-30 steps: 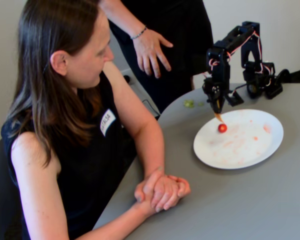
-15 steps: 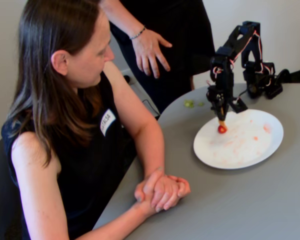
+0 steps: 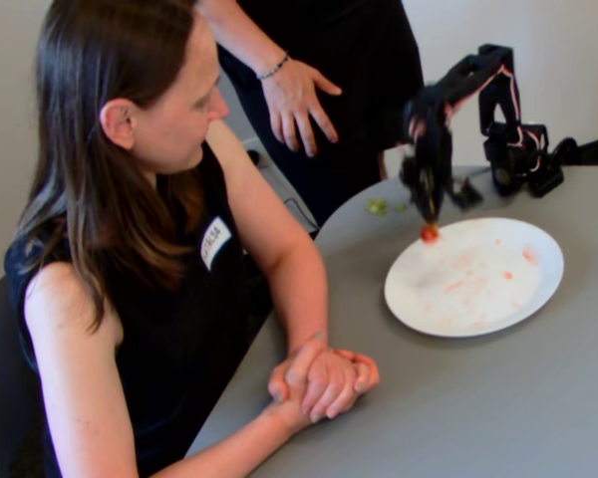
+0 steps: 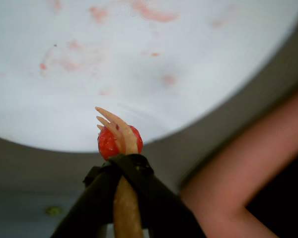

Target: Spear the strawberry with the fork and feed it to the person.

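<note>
The white plate (image 3: 498, 299) lies on the grey table, smeared with red juice; it also fills the top of the wrist view (image 4: 139, 59). The tiny red strawberry (image 3: 430, 233) is on the fork at the arm's tip, just above the plate's far-left rim. In the wrist view the strawberry (image 4: 107, 144) is stuck on the orange-tan fork (image 4: 120, 134), just behind its prong tips. My black gripper (image 3: 429, 204) (image 4: 121, 166) is shut on the fork's handle. The woman (image 3: 149, 149) with long brown hair and a name tag sits at left, looking down at the plate.
Her clasped hands (image 3: 324, 378) rest on the table edge, and her forearm (image 4: 248, 168) shows in the wrist view. A standing figure in black with a bracelet (image 3: 294, 95) is behind her. Pale green scraps (image 3: 379, 206) lie beyond the plate.
</note>
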